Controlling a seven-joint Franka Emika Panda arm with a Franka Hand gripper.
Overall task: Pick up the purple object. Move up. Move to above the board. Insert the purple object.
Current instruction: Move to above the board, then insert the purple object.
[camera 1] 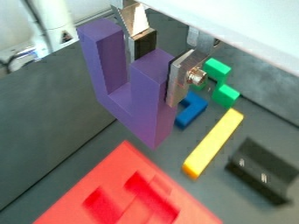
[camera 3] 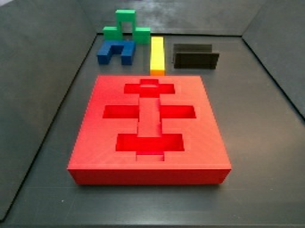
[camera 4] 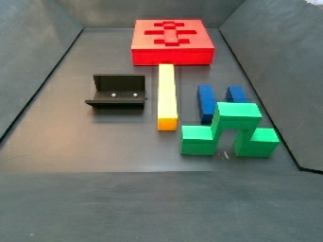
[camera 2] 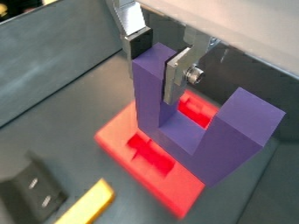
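Between the silver finger plates in a wrist view, the purple object (camera 1: pixel 131 87) hangs clear of the floor, one of its two prongs clamped by the gripper (camera 1: pixel 158 63) so the base points down and the open side up. That hold probably keeps the base free to enter a recess. Below it lie the board (camera 1: pixel 100 197), the yellow bar (camera 1: pixel 215 140), a blue block (camera 1: pixel 191 111), a green block (camera 1: pixel 218 79) and the fixture (camera 1: pixel 261 171), all well apart from the held piece.

Seen from the opposite wrist camera, the gripper (camera 2: pixel 158 61) pinches the same prong, and the purple object (camera 2: pixel 198 131) hangs over the near part of the board (camera 2: pixel 122 131), whose recesses show just beneath it. The block is matte, square-edged, with a deep slot between the prongs. A corner of the yellow bar (camera 2: pixel 84 206) and the fixture (camera 2: pixel 33 191) sit on the dark floor.

From a side view, neither gripper nor purple object appears; the board (camera 3: pixel 95 134) fills the foreground with its cross- and bar-shaped recesses empty, so insertion looks not yet done.

Across the remaining side view, the board (camera 4: pixel 173 52) lies at the far end, the yellow bar (camera 4: pixel 165 95), fixture (camera 4: pixel 119 93), blue block (camera 4: pixel 209 102) and green block (camera 4: pixel 228 130) nearer.
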